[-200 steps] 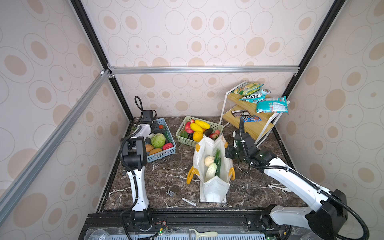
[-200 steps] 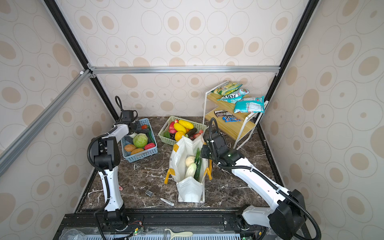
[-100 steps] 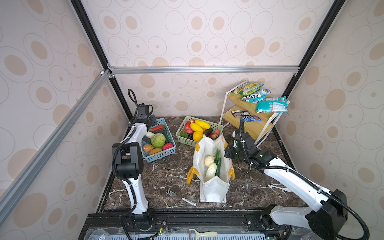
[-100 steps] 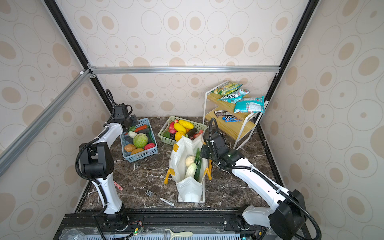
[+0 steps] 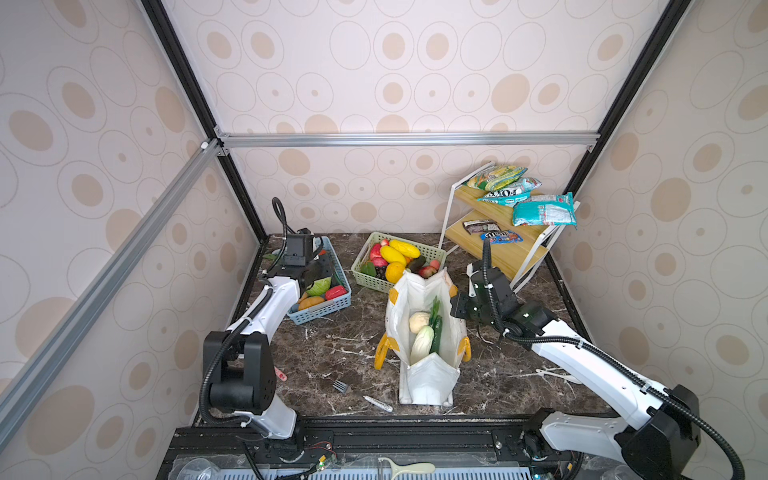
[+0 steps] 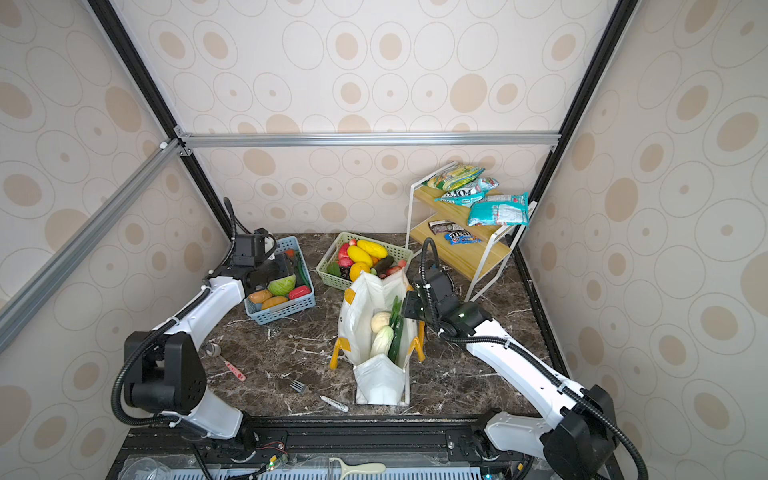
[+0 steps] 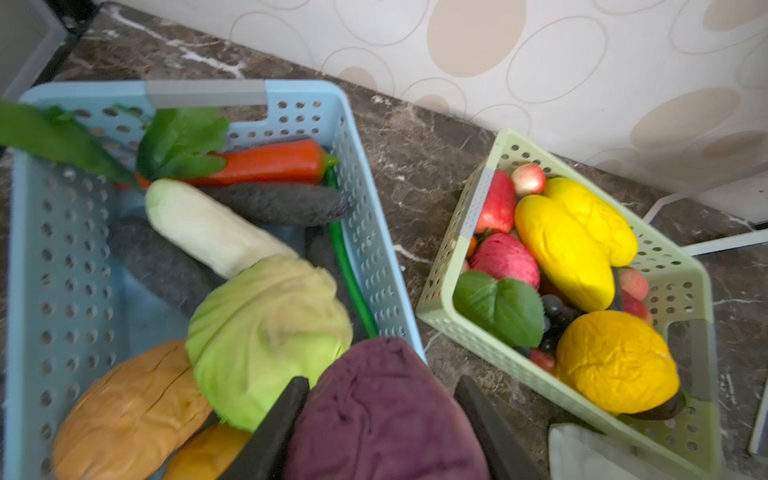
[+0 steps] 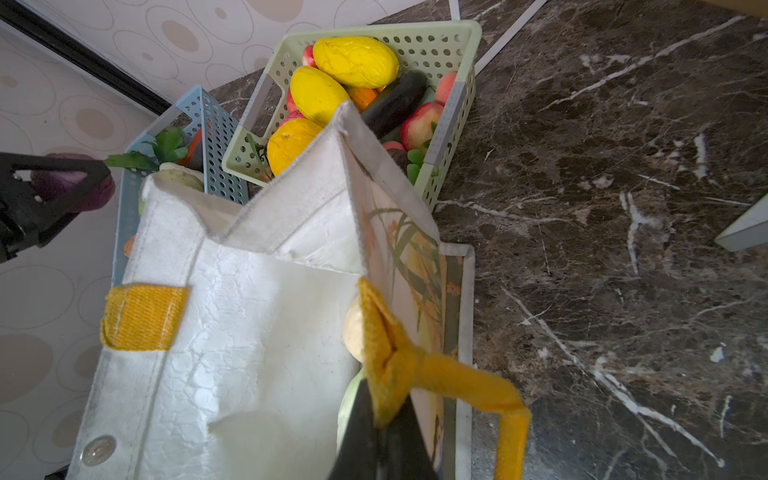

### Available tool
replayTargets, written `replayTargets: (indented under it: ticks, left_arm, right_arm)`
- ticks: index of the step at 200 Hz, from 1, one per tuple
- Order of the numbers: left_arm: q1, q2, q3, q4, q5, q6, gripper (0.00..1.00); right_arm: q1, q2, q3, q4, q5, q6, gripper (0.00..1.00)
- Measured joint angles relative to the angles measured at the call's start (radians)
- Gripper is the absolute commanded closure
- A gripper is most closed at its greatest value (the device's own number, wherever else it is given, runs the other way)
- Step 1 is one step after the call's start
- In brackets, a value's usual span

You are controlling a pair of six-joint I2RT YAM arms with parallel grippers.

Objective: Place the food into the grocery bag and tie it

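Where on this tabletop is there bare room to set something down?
The widest bare marble lies between the blue basket, the grocery bag and the fork. A smaller patch lies right of the bag, in front of the right arm. It is crowded at the back, where the green basket, the blue basket and the bag's top stand close.

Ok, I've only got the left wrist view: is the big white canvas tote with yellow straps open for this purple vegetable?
Observer: Yes, in both top views the white canvas tote stands with its mouth open.
Operator: What holds it open?
Observer: The right gripper is shut on its yellow strap handle.
Operator: What's inside before my purple vegetable goes in?
Observer: A beige knobbly ball, a pale white-green cabbage and a long dark green cucumber.
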Motion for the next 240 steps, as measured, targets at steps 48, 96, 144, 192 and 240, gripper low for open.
replayTargets:
  ticks: [48, 96, 144, 192, 240]
  left_arm:
    - [0.047, -0.05, -0.114, -0.027, -0.079, -0.026, 0.5]
    - [0.063, -0.032, -0.182, -0.024, -0.098, -0.067, 0.46]
    - [0.063, 0.002, -0.195, -0.021, -0.099, -0.09, 0.34]
    - [0.067, 0.003, -0.154, -0.04, -0.13, -0.093, 0.24]
    - [0.073, 0.028, 0.004, -0.063, -0.148, -0.093, 0.23]
  right_arm:
    - [0.0, 0.004, 0.0, 0.011, -0.019, -0.001, 1.0]
    - [0.0, 0.003, -0.001, 0.009, -0.014, -0.011, 1.0]
    - [0.0, 0.003, -0.006, 0.013, -0.011, -0.011, 1.0]
    - [0.0, 0.001, -0.006, 0.013, -0.009, -0.012, 1.0]
    - [0.0, 0.0, -0.006, 0.013, -0.009, -0.012, 1.0]
